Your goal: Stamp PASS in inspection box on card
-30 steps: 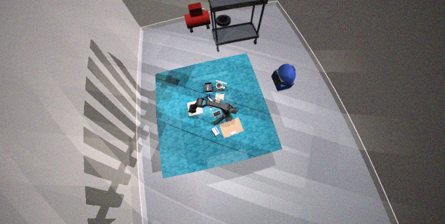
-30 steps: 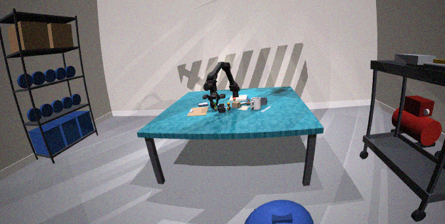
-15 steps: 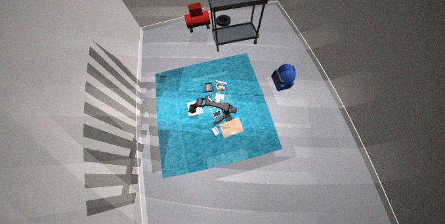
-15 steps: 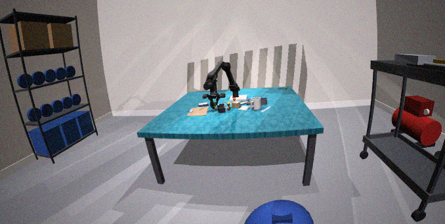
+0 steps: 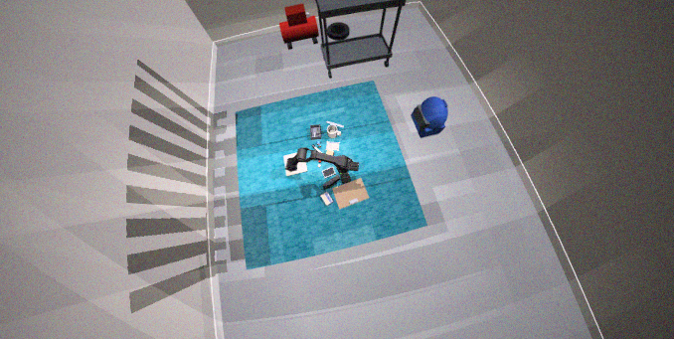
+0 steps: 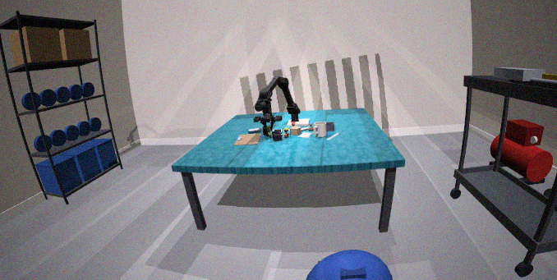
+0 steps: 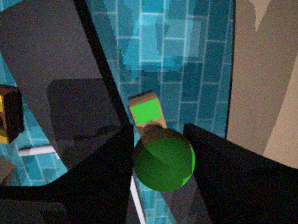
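Observation:
My gripper (image 7: 158, 131) (image 6: 269, 130) is shut on a stamp with a round green knob (image 7: 165, 162). The stamp's tan base with a green label (image 7: 146, 111) shows beyond the knob, over the blue tabletop; whether it touches the top is unclear. I cannot read PASS on it. A dark pad with a pale rim (image 5: 329, 172) lies near the gripper in the top view. White papers (image 5: 333, 146) (image 6: 305, 135) lie farther off; which one is the card with the inspection box is too small to tell.
A large dark object (image 7: 50, 45) (image 6: 277, 135) stands close beside the gripper. A tan board (image 7: 265, 75) (image 5: 351, 190) (image 6: 246, 140) lies on its other side. A yellow-topped piece (image 6: 286, 130), a tan block (image 6: 296, 130) and a mug (image 6: 320, 130) also stand on the table.

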